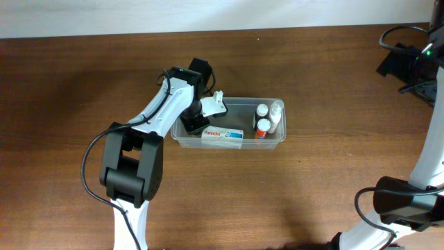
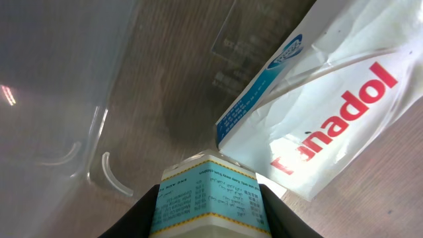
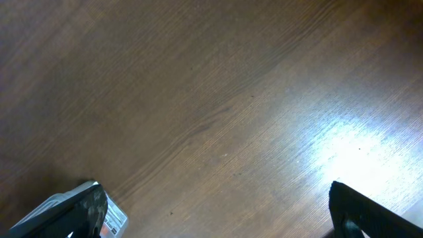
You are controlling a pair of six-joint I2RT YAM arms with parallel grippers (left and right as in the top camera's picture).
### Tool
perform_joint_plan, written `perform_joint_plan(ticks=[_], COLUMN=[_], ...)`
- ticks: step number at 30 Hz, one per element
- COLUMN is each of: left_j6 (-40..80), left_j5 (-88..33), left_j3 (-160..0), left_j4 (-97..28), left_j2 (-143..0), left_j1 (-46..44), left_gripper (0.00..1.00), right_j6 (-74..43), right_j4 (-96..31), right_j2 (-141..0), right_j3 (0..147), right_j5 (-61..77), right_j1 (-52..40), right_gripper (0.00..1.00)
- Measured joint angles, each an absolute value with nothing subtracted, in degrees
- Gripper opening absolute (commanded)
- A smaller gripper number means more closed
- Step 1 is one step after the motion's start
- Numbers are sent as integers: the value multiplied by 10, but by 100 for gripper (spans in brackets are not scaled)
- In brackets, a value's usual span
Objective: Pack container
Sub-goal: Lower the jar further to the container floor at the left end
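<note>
The container (image 1: 244, 101) is a clear rectangular tub at the table's middle. My left gripper (image 1: 195, 122) reaches into its left end. In the left wrist view this gripper (image 2: 209, 215) is shut on a small bottle with a light-blue printed label (image 2: 210, 188), held low over the container's clear floor (image 2: 73, 99). A white Panadol pack (image 2: 330, 99) lies right beside the bottle; it also shows along the container's front wall in the overhead view (image 1: 223, 136). My right gripper (image 3: 218, 208) is open and empty above bare wood, far from the container.
At the container's right end are a red-and-white bottle (image 1: 262, 128), a white bottle (image 1: 276, 115) and a small white-capped bottle (image 1: 261, 110). The right arm (image 1: 423, 167) stands at the table's right edge, with black gear and cables (image 1: 406, 62) at the far right corner.
</note>
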State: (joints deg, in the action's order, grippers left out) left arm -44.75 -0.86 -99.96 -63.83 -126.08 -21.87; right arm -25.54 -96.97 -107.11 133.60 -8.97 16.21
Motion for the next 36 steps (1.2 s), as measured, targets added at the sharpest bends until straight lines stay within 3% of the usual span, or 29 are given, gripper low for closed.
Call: perform_joint_plan(ticks=[36], left_j6=[-447], left_j5=[-36], left_j3=[-998], left_j4=[-627], left_j2=[-1261], left_j1=[-219], left_gripper=[29], right_j6=[-255], right_j4=[-970], right_j2=[-1071], right_j3=[1336], right_j5=[-90], right_j1=[162], right_gripper=[98])
